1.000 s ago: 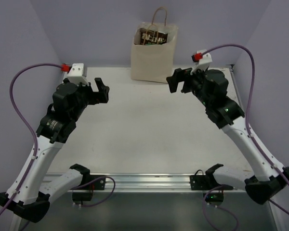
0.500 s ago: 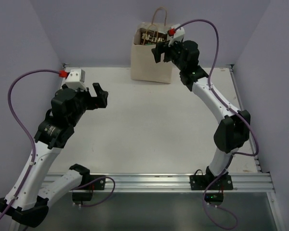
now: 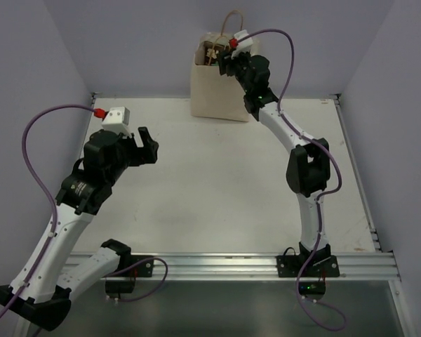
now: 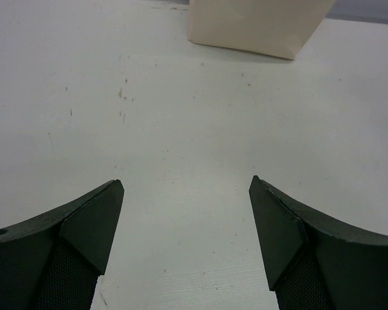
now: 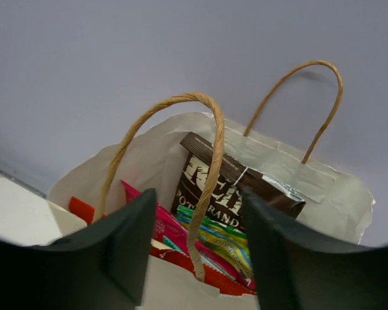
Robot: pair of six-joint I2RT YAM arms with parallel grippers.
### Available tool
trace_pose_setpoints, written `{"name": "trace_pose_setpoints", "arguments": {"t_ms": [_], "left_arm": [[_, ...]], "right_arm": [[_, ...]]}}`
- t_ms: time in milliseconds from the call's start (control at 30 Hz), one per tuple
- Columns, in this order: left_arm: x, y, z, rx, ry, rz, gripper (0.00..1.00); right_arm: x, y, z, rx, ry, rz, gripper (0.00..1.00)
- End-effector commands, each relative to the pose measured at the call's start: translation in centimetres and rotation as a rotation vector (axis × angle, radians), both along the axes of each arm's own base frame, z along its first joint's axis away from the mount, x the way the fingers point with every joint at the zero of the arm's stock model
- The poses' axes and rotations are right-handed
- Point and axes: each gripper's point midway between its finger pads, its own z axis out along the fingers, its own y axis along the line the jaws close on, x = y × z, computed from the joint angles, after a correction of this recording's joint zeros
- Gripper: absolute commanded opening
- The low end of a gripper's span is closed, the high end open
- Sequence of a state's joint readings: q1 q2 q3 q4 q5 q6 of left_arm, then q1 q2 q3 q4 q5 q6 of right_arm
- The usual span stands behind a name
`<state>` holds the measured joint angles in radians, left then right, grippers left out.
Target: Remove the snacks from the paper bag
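Note:
The paper bag [image 3: 216, 91] stands upright at the table's far edge, and its base shows in the left wrist view [image 4: 258, 26]. Inside it are the snacks: a dark brown packet [image 5: 226, 187] standing tallest, a magenta one [image 5: 165, 223], a green one [image 5: 220, 236] and a red-orange edge [image 5: 81, 208]. My right gripper [image 3: 224, 63] hangs over the bag's mouth, open, its jaws partly narrowed. The near cord handle [image 5: 210, 168] runs between them in the right wrist view [image 5: 198, 194], untouched. My left gripper [image 3: 149, 144] is open above the bare table [image 4: 186, 194], empty.
Lilac walls [image 3: 70, 42] close in the table on three sides, right behind the bag. The bag's far handle [image 5: 310, 97] rises against the back wall. A metal rail [image 3: 210, 265] with the arm bases runs along the near edge.
My right arm has stretched from the table's right side up to the bag's mouth, and its jaws have narrowed. The left arm has shifted only slightly.

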<state>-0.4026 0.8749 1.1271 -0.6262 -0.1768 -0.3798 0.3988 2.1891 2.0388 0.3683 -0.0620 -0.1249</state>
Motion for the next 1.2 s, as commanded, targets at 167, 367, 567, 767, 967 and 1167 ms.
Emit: {"name": "trace_pose_setpoints", "arguments": {"t_ms": [167, 367, 567, 767, 967, 1167], "left_arm": [[-0.3, -0.2, -0.4, 0.003, 0.021, -0.009, 0.67], [-0.2, -0.2, 0.8, -0.004, -0.011, -0.011, 0.52], [0.0, -0.2, 2.9, -0.019, -0.059, -0.010, 0.52], [-0.8, 0.6, 5.1, -0.021, -0.112, 0.004, 0.52], [-1.8, 1.1, 6.1, -0.023, -0.131, 0.004, 0.51], [-2.5, 1.3, 5.8, -0.021, -0.125, 0.001, 0.51]], "right_arm": [[-0.3, -1.2, 4.2, -0.001, -0.138, -0.071, 0.06], [-7.4, 0.0, 5.9, -0.088, -0.136, -0.088, 0.00], [-14.7, -0.9, 5.7, -0.126, -0.073, -0.133, 0.00], [-22.3, -1.2, 2.1, -0.096, 0.100, -0.123, 0.00], [-30.7, 0.9, -2.0, -0.014, 0.347, -0.022, 0.00], [-36.7, 2.8, -6.1, 0.037, 0.557, 0.006, 0.00]]}}
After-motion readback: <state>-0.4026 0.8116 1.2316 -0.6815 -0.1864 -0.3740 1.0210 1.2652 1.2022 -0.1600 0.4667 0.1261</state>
